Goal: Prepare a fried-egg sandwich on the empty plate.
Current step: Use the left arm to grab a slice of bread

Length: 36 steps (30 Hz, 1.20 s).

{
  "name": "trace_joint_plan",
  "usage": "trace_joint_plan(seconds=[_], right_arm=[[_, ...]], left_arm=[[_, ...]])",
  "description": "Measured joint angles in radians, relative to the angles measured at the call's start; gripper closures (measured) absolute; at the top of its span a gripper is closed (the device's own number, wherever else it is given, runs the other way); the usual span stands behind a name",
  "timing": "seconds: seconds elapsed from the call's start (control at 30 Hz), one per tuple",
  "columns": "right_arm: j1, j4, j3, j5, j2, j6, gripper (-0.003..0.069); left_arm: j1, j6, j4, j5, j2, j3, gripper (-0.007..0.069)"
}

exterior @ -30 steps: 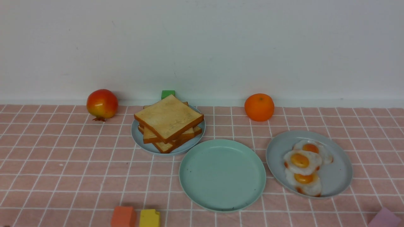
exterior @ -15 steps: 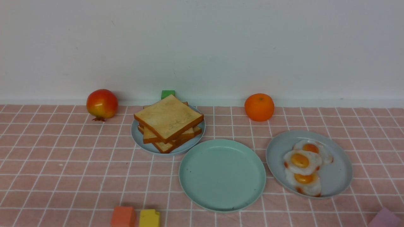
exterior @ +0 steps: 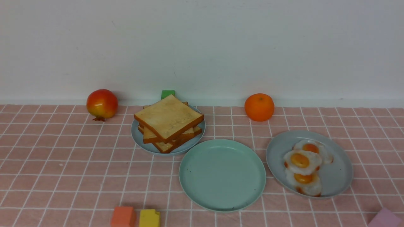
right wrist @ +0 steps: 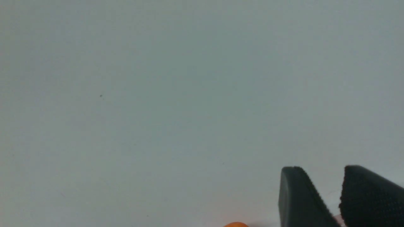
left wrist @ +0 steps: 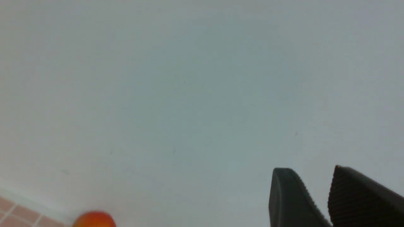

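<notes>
The empty plate (exterior: 221,176) lies on the table (exterior: 63,164), toast stack (exterior: 169,121) just behind-left of it, fried eggs (exterior: 301,160) to its right. Left claw (left wrist: 311,171) and right claw (right wrist: 322,170) stand partly open, gripping nothing.

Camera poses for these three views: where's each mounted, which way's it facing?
Front: between the arms, facing forward over the empty plate, toast stack and plated fried eggs; no robot parts show.
Left wrist: on the left arm, facing the wall; left gripper shows, open.
Right wrist: on the right arm, facing the wall; right gripper shows, open.
Shared: all three see the wall.
</notes>
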<state>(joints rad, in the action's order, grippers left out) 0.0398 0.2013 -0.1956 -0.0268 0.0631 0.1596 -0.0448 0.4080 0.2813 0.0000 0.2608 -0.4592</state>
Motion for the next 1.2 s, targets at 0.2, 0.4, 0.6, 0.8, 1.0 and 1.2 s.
trace_joint_plan(seconds=[0.2, 0.4, 0.6, 0.8, 1.0, 1.2], right_arm=[[0.0, 0.0, -0.234, 0.268, 0.154, 0.0, 0.0417], [0.0, -0.057, -0.289, 0.485, 0.306, -0.002, 0.0417], [0.0, -0.056, -0.289, 0.549, 0.353, -0.002, 0.0417], [0.0, -0.026, -0.29, 0.646, 0.354, -0.003, 0.0417], [0.0, 0.02, -0.29, 0.726, 0.354, -0.006, 0.0417], [0.0, 0.039, -0.29, 0.734, 0.354, -0.045, 0.0417]], left_arm=[[0.0, -0.052, -0.008, 0.357, 0.305, -0.269, 0.0384], [-0.004, -0.12, -0.025, 0.432, 0.563, -0.314, 0.0384], [-0.056, -0.111, 0.075, 0.425, 0.788, -0.318, 0.0384], [-0.059, -0.24, 0.191, 0.609, 1.038, -0.446, 0.0384], [0.056, -0.488, 0.43, 0.796, 1.313, -0.709, 0.0384], [0.133, -0.692, 0.579, 0.906, 1.519, -0.908, 0.036]])
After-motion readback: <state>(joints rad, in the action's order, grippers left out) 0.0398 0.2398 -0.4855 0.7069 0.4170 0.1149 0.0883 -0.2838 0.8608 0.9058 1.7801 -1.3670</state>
